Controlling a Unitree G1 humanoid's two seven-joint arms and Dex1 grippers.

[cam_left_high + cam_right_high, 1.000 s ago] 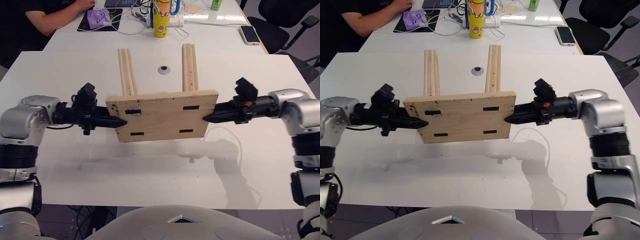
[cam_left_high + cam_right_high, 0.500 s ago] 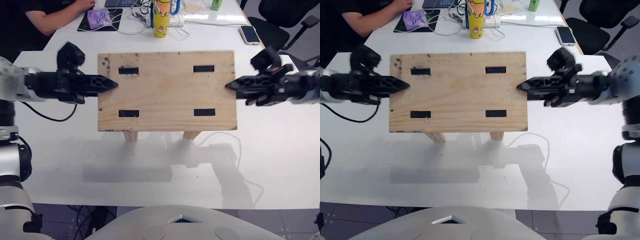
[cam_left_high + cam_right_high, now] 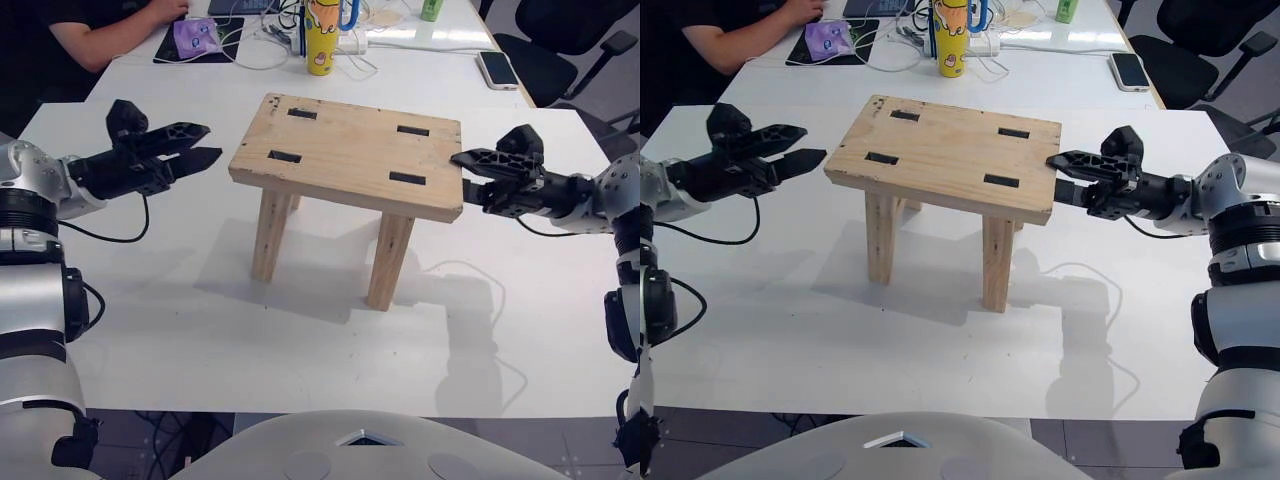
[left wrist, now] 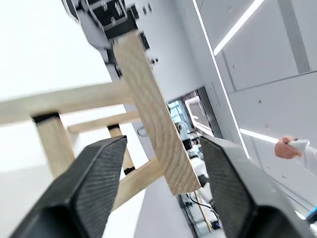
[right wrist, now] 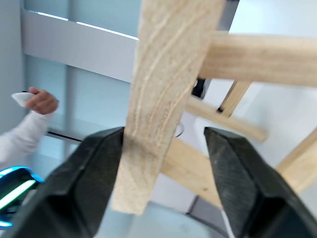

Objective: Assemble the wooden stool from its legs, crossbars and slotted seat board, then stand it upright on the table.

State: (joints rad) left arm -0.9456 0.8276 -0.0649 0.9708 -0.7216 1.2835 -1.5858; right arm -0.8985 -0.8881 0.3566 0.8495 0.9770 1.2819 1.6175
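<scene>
Half a second ago the stool [image 3: 345,150] hung in the air between both my grippers, its seat turned up toward my eyes; now it stands upright on its legs at the middle of the table [image 3: 300,340], and my left gripper [image 3: 197,143] has let go and drawn back. That gripper hovers at 9 o'clock of the stool, fingers spread wide, clear of the seat's near corner; in the left wrist view the seat's end shows between the two fingers, farther off. My right gripper [image 3: 459,172] sits at 3 o'clock, fingers apart, one above and one below the seat's edge. In the right wrist view the board's end stands between the two pads; I cannot tell whether either pad touches the wood. The seat lies level on top with four dark slots [image 3: 285,156] in it. Two front legs [image 3: 266,235] meet the table, and the rear ones show partly behind them. The thin shadow of my right arm's cable [image 3: 470,272] curls on the table at 4 o'clock of the stool. A yellow cup [image 3: 321,38] stands at 12 o'clock on the far table, and a phone [image 3: 497,69] lies at 1 o'clock.
</scene>
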